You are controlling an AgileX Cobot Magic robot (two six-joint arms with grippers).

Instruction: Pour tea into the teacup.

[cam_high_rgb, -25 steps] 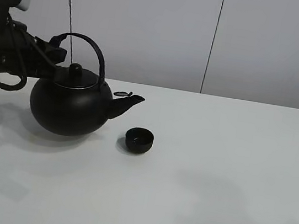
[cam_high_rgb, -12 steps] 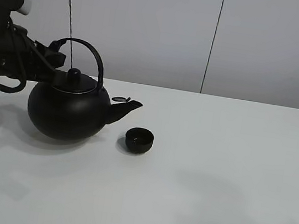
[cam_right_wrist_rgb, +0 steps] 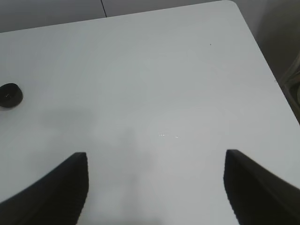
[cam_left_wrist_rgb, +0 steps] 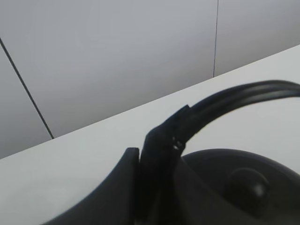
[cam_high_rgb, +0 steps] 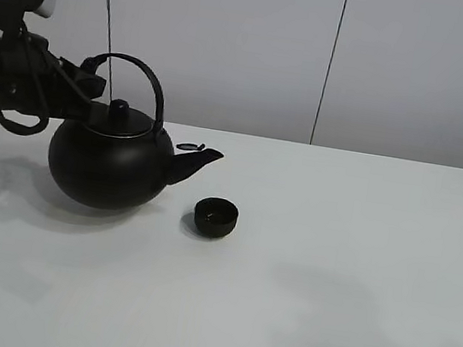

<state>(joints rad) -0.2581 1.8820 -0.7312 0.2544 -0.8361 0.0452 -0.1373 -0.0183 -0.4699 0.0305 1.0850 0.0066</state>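
The big black kettle (cam_high_rgb: 110, 165) with an arched handle (cam_high_rgb: 146, 73) is at the left of the table, its spout (cam_high_rgb: 201, 160) pointing right toward the teacup. The teacup (cam_high_rgb: 215, 217) is small, black and round, and stands just right of and below the spout tip; it also shows in the right wrist view (cam_right_wrist_rgb: 10, 94). My left gripper (cam_high_rgb: 91, 82) is shut on the handle's left end, seen close in the left wrist view (cam_left_wrist_rgb: 161, 150) above the kettle's lid knob (cam_left_wrist_rgb: 251, 187). My right gripper (cam_right_wrist_rgb: 157, 187) is open and empty over bare table, far from the cup.
The white table (cam_high_rgb: 348, 267) spreads to the right of the cup. Its right edge and rounded far corner (cam_right_wrist_rgb: 234, 5) show in the right wrist view. A grey panelled wall (cam_high_rgb: 334, 58) stands behind the table.
The kettle dipped lower and slightly left half a second ago, then rose back and shifted a little right, spout tip higher again. The teacup has not moved.
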